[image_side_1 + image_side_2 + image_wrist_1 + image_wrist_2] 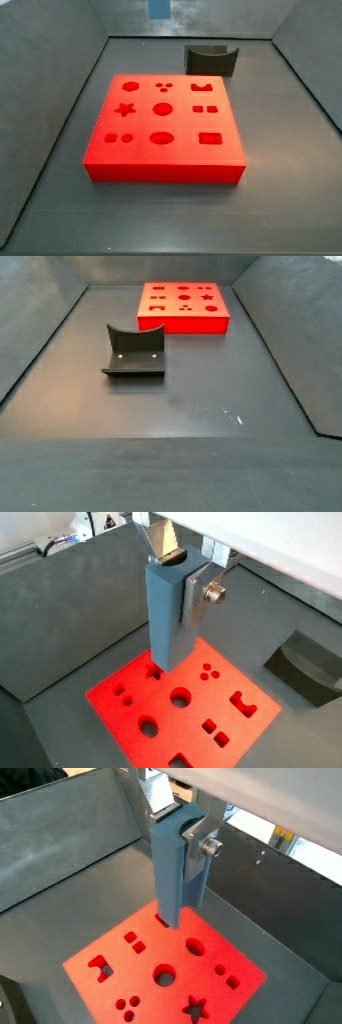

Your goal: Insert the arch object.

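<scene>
Gripper (170,664) hangs above the red board (134,687), seen in both wrist views; a long blue-grey piece (175,868) sits between its fingers, which clamp it. This piece is probably the arch object, as a notch shows at its top. The fixture (135,351) stands on the floor (201,396), apart from the board.

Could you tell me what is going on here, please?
The Panda's gripper hangs high above the red board, shut on a long blue-grey piece that points down at it. This is probably the arch to insert, as a notch shows at its top. In a side view the board's holes all look empty, so nothing is inserted yet. The dark fixture stands on the floor apart from the board.
</scene>
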Available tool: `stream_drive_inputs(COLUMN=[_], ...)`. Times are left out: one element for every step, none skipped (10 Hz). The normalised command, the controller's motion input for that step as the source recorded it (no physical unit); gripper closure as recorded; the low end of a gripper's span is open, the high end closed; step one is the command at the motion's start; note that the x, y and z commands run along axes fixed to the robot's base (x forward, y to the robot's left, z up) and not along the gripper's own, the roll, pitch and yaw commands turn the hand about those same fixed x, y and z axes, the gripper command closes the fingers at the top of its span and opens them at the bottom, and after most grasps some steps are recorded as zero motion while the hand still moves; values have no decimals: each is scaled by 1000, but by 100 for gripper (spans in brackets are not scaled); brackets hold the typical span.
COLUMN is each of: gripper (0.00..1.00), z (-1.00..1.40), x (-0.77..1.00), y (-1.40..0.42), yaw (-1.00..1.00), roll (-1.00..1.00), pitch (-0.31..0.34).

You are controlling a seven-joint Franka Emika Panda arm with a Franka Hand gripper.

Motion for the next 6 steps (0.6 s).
stream_drive_inputs(gripper=[100, 100, 100, 100, 100, 100], z=[-91, -334, -509, -534, -551, -523], x=[57, 120, 280, 357, 437, 574], y=[154, 483, 586, 480, 229, 0], yaw=[0, 0, -137, -314, -471, -631], roll=[19, 137, 160, 216, 266, 300], pitch=[0, 0, 0, 0, 0, 0])
